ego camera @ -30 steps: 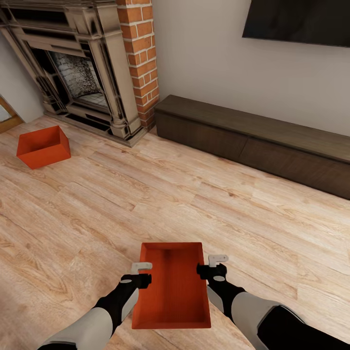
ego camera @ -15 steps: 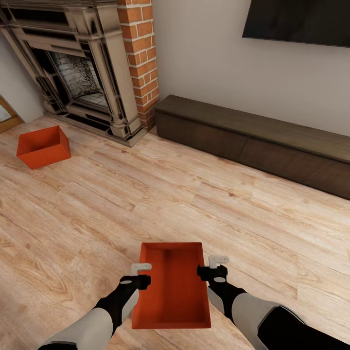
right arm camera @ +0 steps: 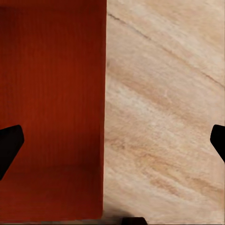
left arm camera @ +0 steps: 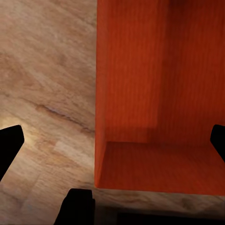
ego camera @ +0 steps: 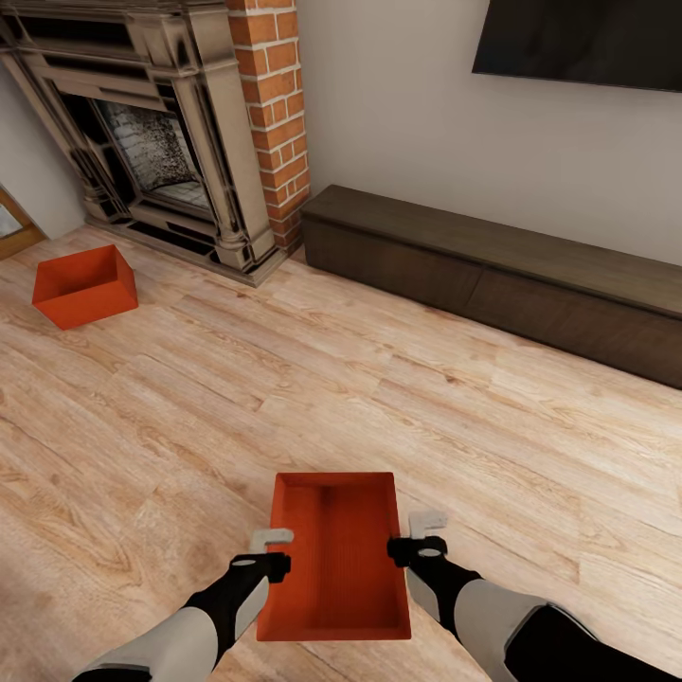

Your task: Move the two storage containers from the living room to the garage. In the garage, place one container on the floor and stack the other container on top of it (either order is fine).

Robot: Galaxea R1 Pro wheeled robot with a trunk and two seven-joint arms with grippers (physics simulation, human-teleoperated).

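Straddling the near storage container [ego camera: 339, 559] at the bottom centre of the head view, you have the left gripper [ego camera: 273, 554] and right gripper [ego camera: 423, 536] spread wide, one over each long wall, holding nothing. You are at the first pickup; next, lower both and close on the walls. The second storage container [ego camera: 83, 284] sits at far left by the fireplace [ego camera: 142, 133].

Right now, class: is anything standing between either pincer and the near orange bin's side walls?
Nothing visible does. The left pincer and right pincer flank the near bin, each open and straddling a side wall in the wrist views, with only wood floor beside it.
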